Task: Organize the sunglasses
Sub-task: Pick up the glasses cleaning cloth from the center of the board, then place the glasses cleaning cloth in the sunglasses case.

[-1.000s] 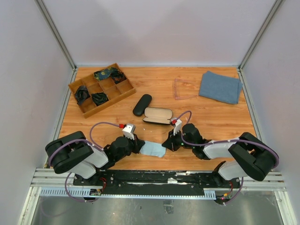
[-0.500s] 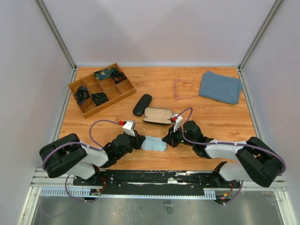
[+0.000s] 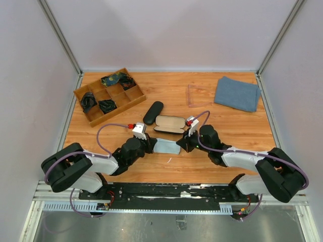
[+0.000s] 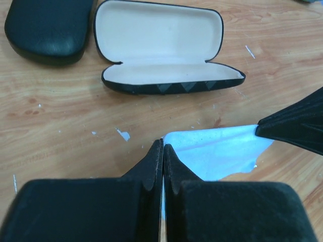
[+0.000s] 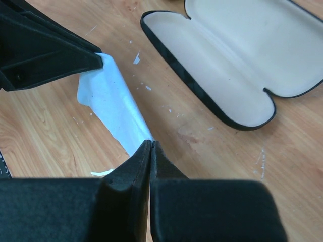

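Locate the light blue cloth (image 3: pixel 165 146) drawn out between both grippers at the near centre of the table (image 3: pixel 237 133). Note the left gripper (image 3: pixel 151 145) clamped fully shut on the cloth's left corner, and the right gripper (image 3: pixel 182 146) clamped fully shut on its right corner. Cannot tell whether held clear of the wood or resting on it.

Just beyond the cloth, find the open case (image 3: pixel 169 124), cream lining up, near the cloth's far edge but apart from it. Behind and left of that, find the closed black case (image 3: pixel 153 112). Little room forward of the fingertips. Wider bare wood right of the right arm, and along the near edge behind the cloth.

Locate the pale translucent frame (image 3: pixel 197 96) at the far right-centre, just beside the folded blue towel (image 3: pixel 237 94) and well apart from both grippers. Find the divided tray (image 3: pixel 133 93) at far left near the wall, with dark items in three compartments, too small to identify.

Compared with one second ago: cloth and both grippers carried away from the near edge toward the open case, with the gap to it much reduced. Cases, frame, towel and tray unmoved.
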Robot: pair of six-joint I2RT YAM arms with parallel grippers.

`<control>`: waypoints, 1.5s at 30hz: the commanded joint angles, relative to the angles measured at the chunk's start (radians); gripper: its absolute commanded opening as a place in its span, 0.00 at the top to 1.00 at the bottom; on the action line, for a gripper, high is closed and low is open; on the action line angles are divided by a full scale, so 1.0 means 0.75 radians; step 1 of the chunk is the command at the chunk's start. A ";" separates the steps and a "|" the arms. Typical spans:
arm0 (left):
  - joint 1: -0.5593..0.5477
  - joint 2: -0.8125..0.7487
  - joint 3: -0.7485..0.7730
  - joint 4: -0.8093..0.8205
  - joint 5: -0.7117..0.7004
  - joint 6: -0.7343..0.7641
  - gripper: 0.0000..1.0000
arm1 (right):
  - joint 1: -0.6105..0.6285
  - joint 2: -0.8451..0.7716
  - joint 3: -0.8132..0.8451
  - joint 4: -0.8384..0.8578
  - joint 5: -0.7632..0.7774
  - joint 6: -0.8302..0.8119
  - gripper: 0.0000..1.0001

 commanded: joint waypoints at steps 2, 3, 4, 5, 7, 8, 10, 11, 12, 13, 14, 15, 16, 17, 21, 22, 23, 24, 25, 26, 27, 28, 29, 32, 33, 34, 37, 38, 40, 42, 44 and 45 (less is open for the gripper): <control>0.046 0.020 0.064 0.024 0.039 0.055 1.00 | -0.055 -0.011 0.060 0.002 -0.029 -0.055 0.99; 0.050 0.026 0.074 0.025 0.045 0.058 0.99 | -0.061 -0.012 0.067 -0.006 -0.029 -0.059 0.99; 0.054 0.032 0.085 0.024 0.050 0.061 0.99 | -0.067 -0.011 0.075 -0.007 -0.028 -0.060 0.99; 0.059 0.040 0.092 0.026 0.053 0.064 0.99 | -0.073 -0.010 0.083 -0.007 -0.029 -0.060 1.00; 0.072 0.053 0.109 0.033 0.066 0.066 1.00 | -0.087 -0.001 0.104 -0.016 -0.034 -0.065 0.99; 0.078 0.059 0.118 0.037 0.075 0.069 0.99 | -0.095 0.007 0.113 -0.020 -0.038 -0.069 0.99; 0.098 0.073 0.139 0.039 0.090 0.075 1.00 | -0.110 0.024 0.134 -0.023 -0.040 -0.072 0.99; 0.104 0.079 0.150 0.039 0.099 0.079 0.99 | -0.119 0.032 0.144 -0.023 -0.044 -0.073 0.99; 0.116 0.091 0.163 0.039 0.111 0.082 0.99 | -0.127 0.040 0.152 -0.019 -0.046 -0.072 0.99; 0.126 0.101 0.174 0.042 0.119 0.085 0.99 | -0.132 0.052 0.166 -0.017 -0.050 -0.074 1.00; 0.136 0.112 0.186 0.041 0.131 0.088 0.99 | -0.141 0.064 0.176 -0.017 -0.057 -0.074 0.99; 0.146 0.123 0.196 0.044 0.141 0.087 1.00 | -0.149 0.080 0.184 -0.014 -0.065 -0.076 0.99; 0.155 0.136 0.206 0.050 0.151 0.087 1.00 | -0.155 0.094 0.192 -0.011 -0.072 -0.076 0.99; 0.165 0.149 0.217 0.055 0.164 0.088 1.00 | -0.162 0.107 0.201 -0.003 -0.076 -0.075 0.99; 0.199 0.188 0.258 0.062 0.196 0.090 0.99 | -0.187 0.156 0.228 0.017 -0.098 -0.072 0.99; 0.206 0.196 0.267 0.065 0.201 0.091 0.99 | -0.192 0.167 0.236 0.020 -0.102 -0.072 0.99; 0.211 0.203 0.277 0.062 0.205 0.093 0.99 | -0.199 0.180 0.241 0.026 -0.109 -0.070 1.00; 0.216 0.208 0.286 0.059 0.209 0.097 0.99 | -0.206 0.192 0.246 0.032 -0.117 -0.068 0.99; 0.219 0.213 0.296 0.056 0.209 0.099 0.99 | -0.212 0.198 0.250 0.037 -0.121 -0.065 0.99; 0.222 0.218 0.305 0.053 0.213 0.102 0.99 | -0.220 0.202 0.252 0.046 -0.126 -0.063 0.99; 0.225 0.222 0.312 0.048 0.218 0.104 0.99 | -0.229 0.205 0.256 0.049 -0.131 -0.059 0.99; 0.228 0.227 0.321 0.047 0.221 0.104 0.99 | -0.234 0.207 0.260 0.050 -0.136 -0.059 0.99; 0.231 0.232 0.326 0.047 0.225 0.106 0.99 | -0.239 0.208 0.267 0.050 -0.140 -0.059 0.99; 0.239 0.248 0.340 0.043 0.232 0.105 0.99 | -0.247 0.212 0.282 0.048 -0.143 -0.058 0.99; 0.243 0.253 0.344 0.041 0.234 0.105 0.99 | -0.250 0.216 0.291 0.048 -0.143 -0.059 0.99; 0.245 0.258 0.348 0.039 0.237 0.107 0.99 | -0.254 0.225 0.302 0.043 -0.145 -0.062 0.99; 0.256 0.276 0.355 0.039 0.239 0.105 1.00 | -0.263 0.264 0.343 0.022 -0.155 -0.075 0.99; 0.261 0.282 0.357 0.039 0.241 0.106 0.99 | -0.268 0.276 0.351 0.024 -0.161 -0.076 0.99; 0.268 0.298 0.359 0.045 0.244 0.105 0.99 | -0.273 0.298 0.357 0.038 -0.172 -0.069 0.99; 0.277 0.313 0.362 0.049 0.249 0.105 0.99 | -0.279 0.316 0.365 0.047 -0.181 -0.066 0.99; 0.286 0.321 0.364 0.055 0.253 0.105 1.00 | -0.282 0.336 0.372 0.050 -0.188 -0.066 0.99; 0.290 0.325 0.366 0.057 0.256 0.105 0.99 | -0.285 0.340 0.373 0.053 -0.188 -0.067 0.99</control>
